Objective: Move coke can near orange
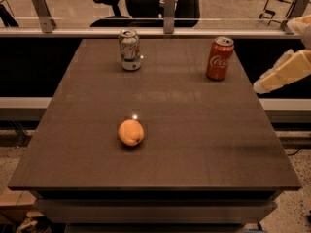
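Note:
The red coke can (219,58) stands upright at the back right of the dark table (204,144). The orange (130,132) lies left of the middle of the table, nearer the front, well apart from the can. My gripper (262,85) is a cream-coloured piece that comes in from the right edge of the camera view. It hangs off the table's right side, to the right of the coke can and a little nearer the front. It touches nothing.
A white-and-green can (129,49) stands upright at the back left of the table. A glass rail with metal posts (168,4) runs behind the table, and an office chair (146,1) stands beyond it.

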Controlling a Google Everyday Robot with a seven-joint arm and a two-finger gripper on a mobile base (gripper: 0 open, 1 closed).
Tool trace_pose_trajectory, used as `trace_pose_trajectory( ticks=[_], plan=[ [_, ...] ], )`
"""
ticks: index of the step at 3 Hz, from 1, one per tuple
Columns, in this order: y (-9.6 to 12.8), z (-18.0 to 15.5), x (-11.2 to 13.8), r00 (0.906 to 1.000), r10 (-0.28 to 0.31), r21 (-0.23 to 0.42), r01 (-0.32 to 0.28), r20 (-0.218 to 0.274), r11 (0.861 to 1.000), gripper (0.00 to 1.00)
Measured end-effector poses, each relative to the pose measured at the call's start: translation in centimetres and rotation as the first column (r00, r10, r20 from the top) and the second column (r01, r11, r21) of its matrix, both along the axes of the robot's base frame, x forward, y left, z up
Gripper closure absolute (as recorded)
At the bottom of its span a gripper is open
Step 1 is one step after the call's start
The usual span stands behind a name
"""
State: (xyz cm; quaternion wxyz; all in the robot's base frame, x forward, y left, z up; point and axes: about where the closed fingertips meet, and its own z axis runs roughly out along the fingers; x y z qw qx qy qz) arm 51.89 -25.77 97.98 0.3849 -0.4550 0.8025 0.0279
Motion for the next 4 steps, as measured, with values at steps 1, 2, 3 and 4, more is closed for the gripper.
trace_pose_trajectory(
  ticks=[1, 2, 3, 4],
  plan=[
    [0.4, -1.2, 1.8, 0.9996, 0.008, 0.079, -0.010, 0.026, 0.997, 0.00],
    [0.6, -2.7, 3.4, 0.9991, 0.013, 0.159, -0.019, 0.041, 0.987, 0.00],
    [0.1, -3.7, 4.7, 0.9982, 0.005, 0.236, -0.019, 0.059, 0.971, 0.00],
    [-0.7, -4.6, 6.1, 0.9975, -0.014, 0.309, -0.008, 0.070, 0.951, 0.00]
  ],
)
